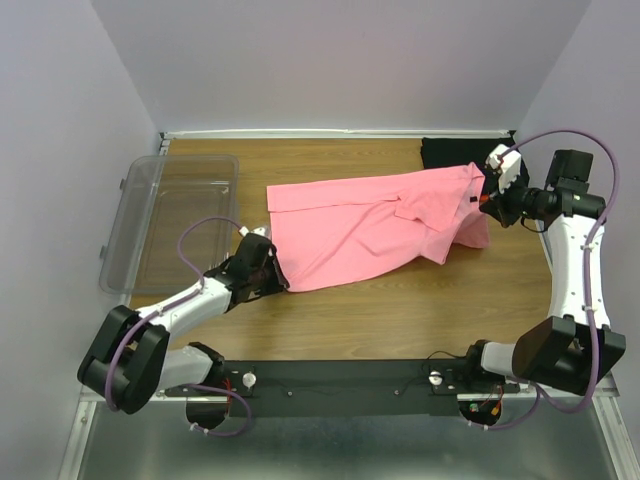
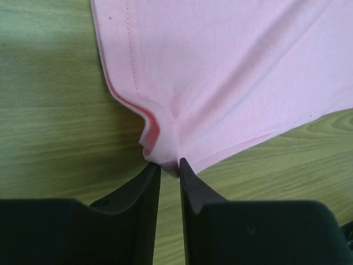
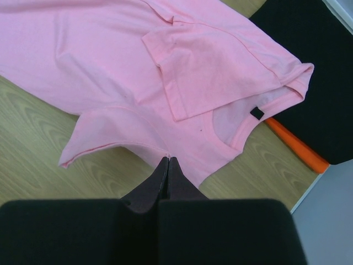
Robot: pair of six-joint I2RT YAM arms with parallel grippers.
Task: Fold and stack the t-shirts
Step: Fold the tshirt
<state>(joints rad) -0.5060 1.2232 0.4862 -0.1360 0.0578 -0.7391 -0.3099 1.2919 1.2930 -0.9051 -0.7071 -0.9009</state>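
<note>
- Wooden table [image 1: 400, 320] boxed in by pale lilac walls [image 1: 330, 60], with both arm bases along the near edge.
- At the far left, a clear plastic tub [image 1: 150, 230], set along the table's left edge, apart from all the cloth.
- Just right of the tub, the left gripper [image 2: 169, 165], low over the wood, fingers drawn nearly together and pinching the near-left hem corner of the pink t-shirt [image 1: 380, 225]. Cloth bunched into a small pucker at the fingertips, a darker pink edge curling out beside it.
- Across the middle, that same shirt lying mostly flat, lengthways from left to right: hem at the left, neckline at the right, one sleeve folded over the chest, the other spread toward the near side.
- In the back right corner, the black t-shirt [image 3: 309, 49], flat on the table, with the pink collar end overlapping its edge.
- Along the black one's near edge, the orange-red t-shirt [image 3: 292, 144], seen only as a narrow strip peeking out from beneath.
- At the far right, the right gripper [image 3: 167, 161], fingers pressed tight together and empty, well above the pink shoulder edge just beside the neckline, not far from a small black tag [image 3: 256, 113] inside the collar.
</note>
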